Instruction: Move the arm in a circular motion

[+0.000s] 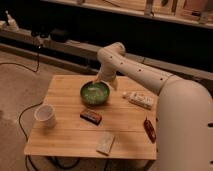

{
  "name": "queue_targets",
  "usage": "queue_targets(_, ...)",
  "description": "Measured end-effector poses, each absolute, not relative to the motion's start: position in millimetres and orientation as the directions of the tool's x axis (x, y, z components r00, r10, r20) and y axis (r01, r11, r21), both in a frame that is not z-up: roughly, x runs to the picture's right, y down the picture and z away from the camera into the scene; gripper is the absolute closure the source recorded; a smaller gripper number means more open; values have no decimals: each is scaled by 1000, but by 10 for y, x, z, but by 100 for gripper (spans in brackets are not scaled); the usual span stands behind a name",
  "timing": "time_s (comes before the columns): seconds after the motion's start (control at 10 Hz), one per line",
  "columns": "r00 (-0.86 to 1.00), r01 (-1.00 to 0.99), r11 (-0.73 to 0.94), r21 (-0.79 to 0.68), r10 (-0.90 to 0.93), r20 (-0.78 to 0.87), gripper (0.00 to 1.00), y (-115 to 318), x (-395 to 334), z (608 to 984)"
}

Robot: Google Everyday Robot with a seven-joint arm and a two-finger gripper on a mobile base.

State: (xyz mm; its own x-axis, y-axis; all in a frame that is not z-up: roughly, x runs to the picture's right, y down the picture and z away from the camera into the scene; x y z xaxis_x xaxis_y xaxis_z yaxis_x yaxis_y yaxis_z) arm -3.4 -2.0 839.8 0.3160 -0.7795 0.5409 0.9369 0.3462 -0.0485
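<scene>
Gripper (97,80) hangs mid-frame just over the bowl (101,100), grip unclear; any lower arm (137,72) sweep probably knocks it.

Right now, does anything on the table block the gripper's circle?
Nothing visibly does. The pale tapering gripper on the glossy white arm hangs at the far rim of the round green bowl; a low sweep could clip it. The white cup stands apart, near the wooden table's left edge.
</scene>
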Motion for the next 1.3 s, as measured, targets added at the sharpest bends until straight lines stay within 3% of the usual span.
queue_targets(0.5,281,924,382,29,-726,628,20,665,-147,7754)
queue_targets(0.9,228,924,373,86,-716,659,20,1228,244,7282)
queue_targets(1.3,468,825,564,-28,-655,594,20,1114,1061,7192)
